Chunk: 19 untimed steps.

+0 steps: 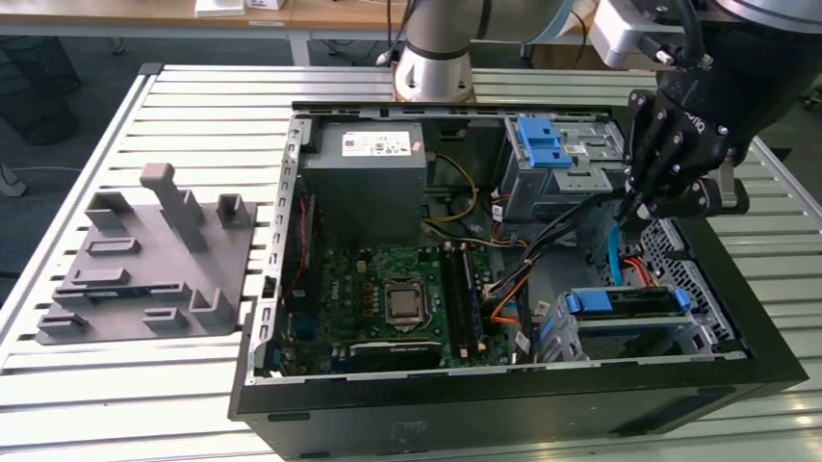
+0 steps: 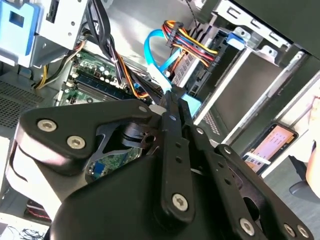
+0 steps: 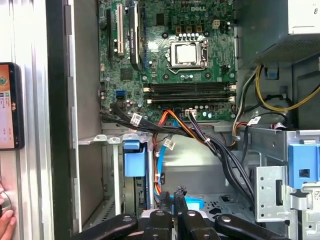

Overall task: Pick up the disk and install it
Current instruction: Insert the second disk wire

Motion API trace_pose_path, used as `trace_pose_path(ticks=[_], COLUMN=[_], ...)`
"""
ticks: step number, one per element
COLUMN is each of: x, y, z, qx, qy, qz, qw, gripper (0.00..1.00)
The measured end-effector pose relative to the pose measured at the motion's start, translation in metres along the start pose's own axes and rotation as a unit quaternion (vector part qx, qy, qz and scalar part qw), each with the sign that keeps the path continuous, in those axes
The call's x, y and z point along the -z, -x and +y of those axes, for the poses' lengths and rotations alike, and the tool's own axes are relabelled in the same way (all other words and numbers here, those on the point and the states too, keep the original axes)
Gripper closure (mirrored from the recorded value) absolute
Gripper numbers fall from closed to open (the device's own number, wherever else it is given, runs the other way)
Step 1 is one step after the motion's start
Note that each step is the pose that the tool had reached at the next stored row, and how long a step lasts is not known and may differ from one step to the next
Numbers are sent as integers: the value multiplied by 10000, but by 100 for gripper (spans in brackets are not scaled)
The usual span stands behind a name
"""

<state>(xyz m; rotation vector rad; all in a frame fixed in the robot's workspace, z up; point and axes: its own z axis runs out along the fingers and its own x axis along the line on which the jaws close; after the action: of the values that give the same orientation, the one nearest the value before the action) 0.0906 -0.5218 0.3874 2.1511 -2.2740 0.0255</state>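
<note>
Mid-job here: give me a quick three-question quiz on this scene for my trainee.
1. True or false: the gripper hangs over the grey power-supply box.
2. What sits between the jaws in the second wrist view? A) a yellow wire B) the light-blue cable C) a memory stick
3. In the exterior view, on which side of the computer case does the grey fixture plate lie?

Key:
1. False. It reaches into the case at the exterior view's right, by the drive cages.
2. B. The jaws look shut on it.
3. The exterior view's left, outside the case.
</note>
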Motion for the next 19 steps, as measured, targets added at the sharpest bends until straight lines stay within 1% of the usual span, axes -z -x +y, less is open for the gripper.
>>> trace_pose_path(ticks=[4,5,6,9,11,12,14,15,16,17,19], x=[-22,-30,-40,-66,-76,-81,-86,-88,-89,-89,-88], y=[61,66,69,70,71,71,71,71,71,71,70], z=[4,5,6,8,10,11,13,13,13,13,13], qx=[-16,-19,-23,-29,-32,-32,-32,-32,-32,-32,-32], qy=[-1,-7,-17,-58,-92,-114,-157,-172,-182,-185,-187], qz=[6,14,30,94,145,179,265,295,313,323,330], qw=[10000,10000,10000,9999,9998,9998,9995,9994,9993,9993,9993], gripper=[82,75,75,75,75,75,75,75,75,75,75])
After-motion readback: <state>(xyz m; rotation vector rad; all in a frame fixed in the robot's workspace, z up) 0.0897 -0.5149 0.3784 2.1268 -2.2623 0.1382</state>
